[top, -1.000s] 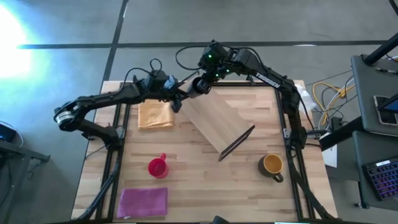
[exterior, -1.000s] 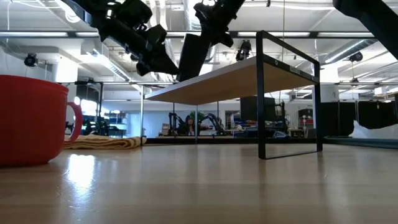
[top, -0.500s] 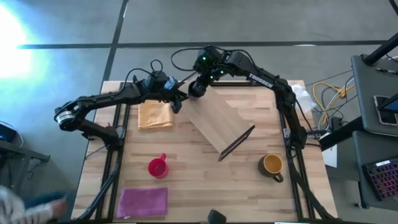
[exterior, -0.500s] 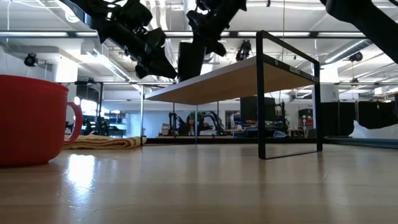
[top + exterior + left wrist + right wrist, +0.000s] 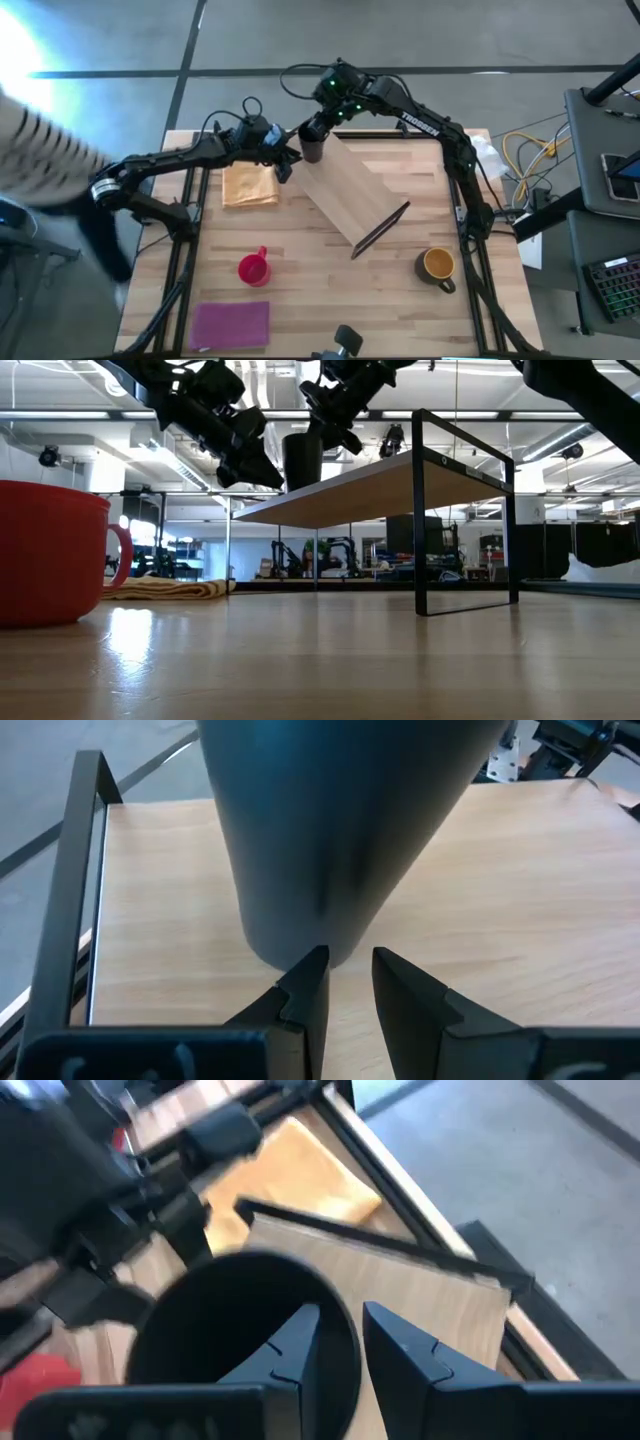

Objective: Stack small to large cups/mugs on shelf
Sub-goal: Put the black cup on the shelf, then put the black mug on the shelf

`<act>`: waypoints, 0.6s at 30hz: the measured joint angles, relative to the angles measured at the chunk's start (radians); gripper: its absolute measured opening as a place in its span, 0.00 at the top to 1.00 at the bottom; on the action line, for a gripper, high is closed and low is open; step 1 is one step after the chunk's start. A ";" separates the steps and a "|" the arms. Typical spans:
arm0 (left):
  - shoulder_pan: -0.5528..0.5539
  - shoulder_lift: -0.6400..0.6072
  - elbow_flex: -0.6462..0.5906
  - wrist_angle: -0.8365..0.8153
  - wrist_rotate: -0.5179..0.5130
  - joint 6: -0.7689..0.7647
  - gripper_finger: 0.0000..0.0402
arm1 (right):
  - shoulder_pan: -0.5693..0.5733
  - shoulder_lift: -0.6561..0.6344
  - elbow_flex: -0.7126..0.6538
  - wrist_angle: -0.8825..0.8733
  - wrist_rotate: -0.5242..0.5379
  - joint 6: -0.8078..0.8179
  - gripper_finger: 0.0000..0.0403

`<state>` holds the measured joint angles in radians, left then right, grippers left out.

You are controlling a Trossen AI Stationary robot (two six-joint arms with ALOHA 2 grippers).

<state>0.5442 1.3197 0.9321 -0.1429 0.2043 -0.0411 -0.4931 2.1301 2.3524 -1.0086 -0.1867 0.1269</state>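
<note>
Red mug [image 5: 253, 268] is sitting near the table's [image 5: 330, 290] front, with the purple mat [image 5: 230, 323] just in front of it and the dark mug [image 5: 438, 265] with its yellow inside waiting well apart toward the right edge; both are still off the shelf [image 5: 350, 195]. That shelf is lying at an angle mid-table.

At its far end the black cup [image 5: 302, 460], which was hanging tilted above the board 1 second ago, is now standing upright on it. So the first of 3 placements is looking done.

The right gripper [image 5: 340, 1320] is hovering over the cup's rim, letting go. The left gripper [image 5: 350, 958] is waiting just beside the cup's base, fingers slightly parted and holding nothing.

To their left the orange-tan cloth [image 5: 250, 185] is lying flat. A person's striped sleeve [image 5: 50, 150] is blurring past the table's left side, and a wide hall with ceiling lights is showing behind.
</note>
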 joint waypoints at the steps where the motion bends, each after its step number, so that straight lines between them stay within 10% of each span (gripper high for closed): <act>1: 0.000 0.000 -0.002 -0.002 0.000 -0.001 0.84 | 0.000 -0.003 0.000 0.007 0.000 0.002 0.81; 18: -0.083 -0.102 -0.008 -0.235 0.055 -0.043 0.84 | 0.011 -0.224 0.003 -0.183 0.146 0.006 0.75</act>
<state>0.4610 1.2180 0.9241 -0.3781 0.2588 -0.0843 -0.4825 1.9064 2.3554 -1.1920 -0.0404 0.1325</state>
